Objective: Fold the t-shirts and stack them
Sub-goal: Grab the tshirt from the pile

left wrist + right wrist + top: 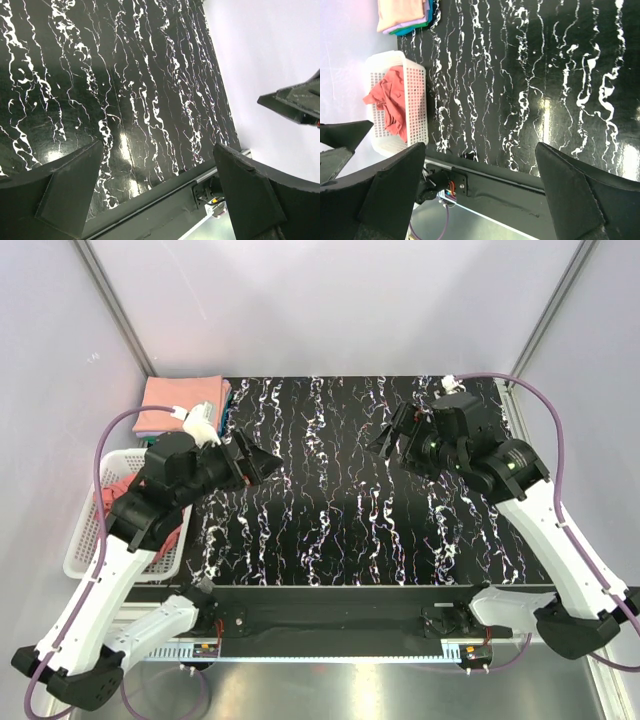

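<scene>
Left fingers (65, 195) and right fingers (570, 200) hover spread, empty (red shirt (392, 95) waits in basket (417, 112)); stack (402, 12) sits aside, freeing table (520, 75).

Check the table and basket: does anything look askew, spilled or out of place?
Nothing is spilled or damaged. The coral-red shirt lies crumpled in the white basket, bunched above its rim, not yet folded. The folded stack at the far-left corner is slightly uneven, teal edges peeking out on one side.

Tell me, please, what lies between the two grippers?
Only bare black marbled tabletop lies between the left gripper and the right gripper, as the top view shows.
</scene>
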`<action>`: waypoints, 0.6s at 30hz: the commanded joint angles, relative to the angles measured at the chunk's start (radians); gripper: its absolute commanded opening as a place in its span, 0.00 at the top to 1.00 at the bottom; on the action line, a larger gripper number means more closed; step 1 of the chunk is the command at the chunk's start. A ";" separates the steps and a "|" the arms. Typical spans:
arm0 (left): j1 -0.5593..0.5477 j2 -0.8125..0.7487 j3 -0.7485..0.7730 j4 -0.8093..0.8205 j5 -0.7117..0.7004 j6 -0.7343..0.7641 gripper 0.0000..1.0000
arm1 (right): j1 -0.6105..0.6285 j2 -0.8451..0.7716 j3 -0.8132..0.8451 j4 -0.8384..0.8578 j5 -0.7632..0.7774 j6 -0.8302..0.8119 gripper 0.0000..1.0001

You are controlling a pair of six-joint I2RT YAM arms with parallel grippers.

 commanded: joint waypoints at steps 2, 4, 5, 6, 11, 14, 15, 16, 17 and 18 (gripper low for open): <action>0.017 0.037 0.069 -0.024 -0.142 -0.031 0.01 | 0.001 -0.062 -0.004 0.047 0.065 0.014 0.00; 0.066 0.074 0.109 -0.113 -0.158 -0.046 0.04 | 0.001 -0.072 0.005 0.041 0.070 0.000 0.00; 0.102 0.095 0.124 -0.138 -0.158 -0.046 0.07 | 0.001 -0.073 0.014 0.040 0.068 -0.005 0.00; 0.179 0.156 0.159 -0.168 -0.140 -0.048 0.09 | -0.001 -0.076 0.019 0.038 0.068 -0.011 0.00; 0.334 0.305 0.298 -0.472 -0.436 -0.198 0.15 | 0.001 -0.076 0.047 -0.008 0.088 -0.057 0.00; 0.521 0.330 0.277 -0.574 -0.527 -0.321 0.17 | 0.001 -0.092 0.035 -0.040 0.096 -0.083 0.00; 0.557 0.332 0.254 -0.578 -0.524 -0.347 0.18 | 0.001 -0.099 0.027 -0.061 0.100 -0.092 0.00; 0.573 0.351 0.228 -0.571 -0.542 -0.374 0.19 | 0.001 -0.101 0.019 -0.071 0.111 -0.101 0.00; 0.574 0.370 0.208 -0.560 -0.572 -0.384 0.22 | 0.001 -0.105 0.004 -0.085 0.123 -0.103 0.00; 0.577 0.385 0.188 -0.549 -0.624 -0.398 0.25 | 0.002 -0.108 -0.002 -0.107 0.126 -0.108 0.00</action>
